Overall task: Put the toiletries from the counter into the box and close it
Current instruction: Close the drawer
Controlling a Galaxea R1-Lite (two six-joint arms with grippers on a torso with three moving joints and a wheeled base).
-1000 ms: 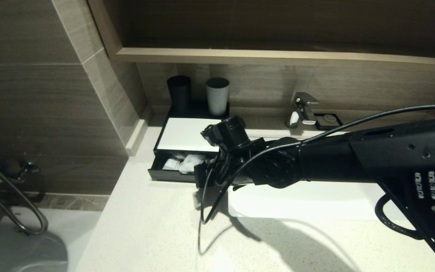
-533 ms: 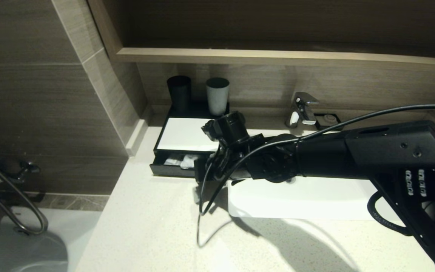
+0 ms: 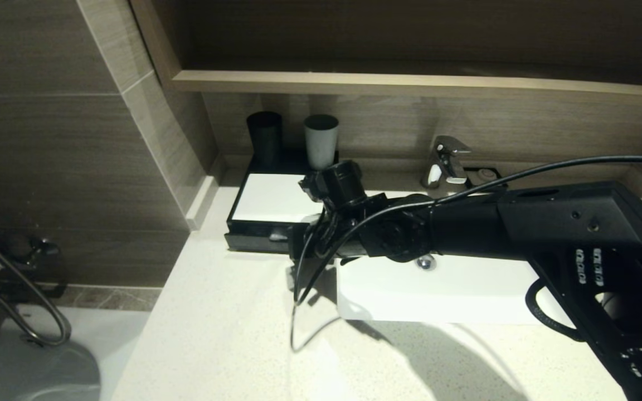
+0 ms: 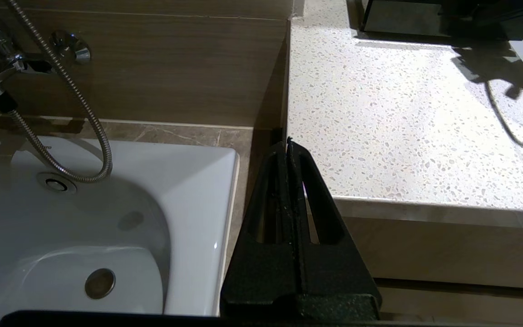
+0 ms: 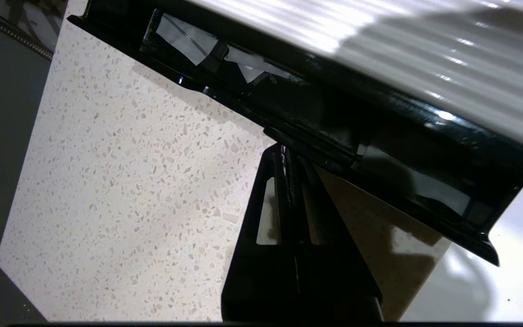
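The box (image 3: 268, 199), black with a white top panel, stands at the counter's (image 3: 215, 334) back left. Its drawer (image 3: 254, 243) is in almost all the way, leaving only a thin slit. Clear toiletries packets (image 5: 184, 38) show through that slit, and one sliver (image 3: 276, 236) shows from above. My right gripper (image 3: 294, 245) is shut and empty. Its tips (image 5: 284, 149) touch the drawer's front edge near its middle. My left gripper (image 4: 287, 143) is shut and empty, well above the counter's front left corner.
A black cup (image 3: 264, 136) and a grey cup (image 3: 321, 139) stand on the back part of the box. The white basin (image 3: 455, 295) lies under my right arm, with the faucet (image 3: 446, 161) and a soap dish (image 3: 485, 177) behind it. A bathtub (image 4: 84, 204) lies left of the counter.
My right gripper has moved toward the wall against the drawer front. The drawer has slid in from well open to a thin slit, hiding most of the packets.
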